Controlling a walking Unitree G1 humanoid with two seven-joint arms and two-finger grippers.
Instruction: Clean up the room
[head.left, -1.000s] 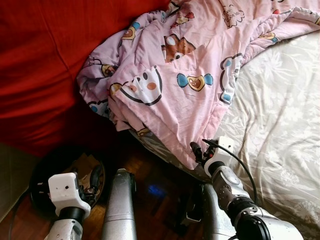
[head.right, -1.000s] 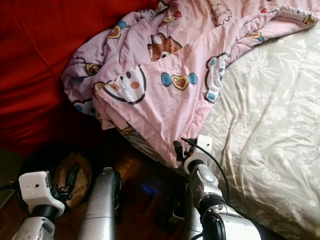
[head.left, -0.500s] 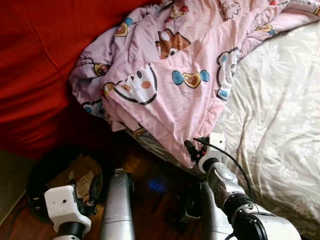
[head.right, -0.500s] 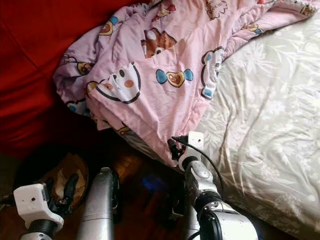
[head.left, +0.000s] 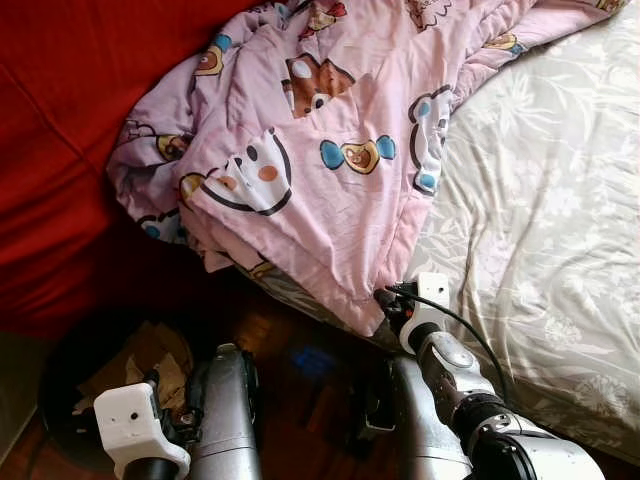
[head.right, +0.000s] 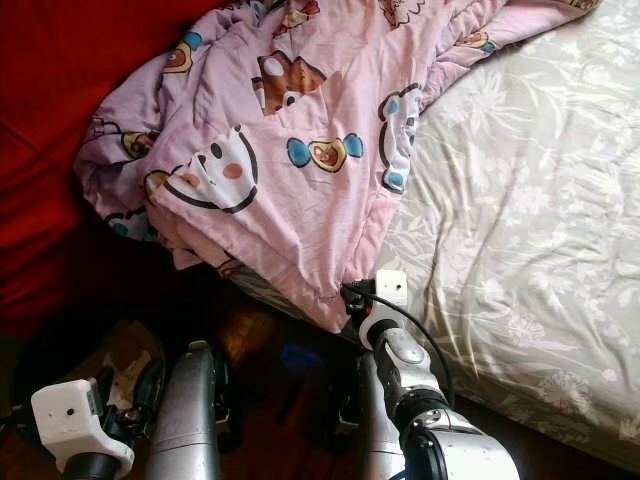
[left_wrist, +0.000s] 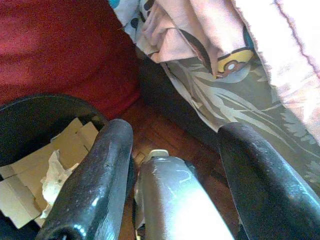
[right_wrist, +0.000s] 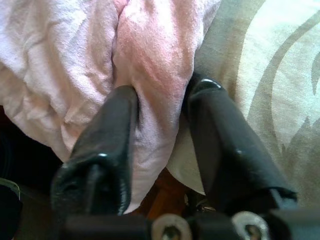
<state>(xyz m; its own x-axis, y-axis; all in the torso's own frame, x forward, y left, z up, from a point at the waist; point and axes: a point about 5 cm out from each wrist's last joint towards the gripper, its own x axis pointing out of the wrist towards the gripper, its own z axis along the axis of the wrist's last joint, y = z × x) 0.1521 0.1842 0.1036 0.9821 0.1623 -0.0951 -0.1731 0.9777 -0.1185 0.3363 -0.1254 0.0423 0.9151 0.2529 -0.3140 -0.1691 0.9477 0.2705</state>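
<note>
A pink cartoon-print blanket (head.left: 330, 150) lies bunched on a bed, and its lower corner hangs over the bed's edge. My right gripper (head.left: 387, 302) is at that corner. In the right wrist view its two black fingers (right_wrist: 112, 125) pinch a fold of the pink blanket (right_wrist: 155, 60) between them. My left gripper (head.left: 190, 395) hangs low on the left, above a black bin (head.left: 55, 375). In the left wrist view it (left_wrist: 177, 130) is open with nothing held, and one of my silver legs (left_wrist: 175, 200) shows behind it.
The bed carries a pale floral sheet (head.left: 540, 200). A red cloth (head.left: 70, 120) covers the upper left. The black bin (left_wrist: 30, 107) holds cardboard pieces and crumpled paper. Dark wooden floor (head.left: 300, 355) lies between the bed and my silver legs (head.left: 225, 420).
The whole view has shifted, so the bed and blanket sit further left and up in the picture. My right gripper stays at the blanket's corner. My left wrist shows lower in the picture.
</note>
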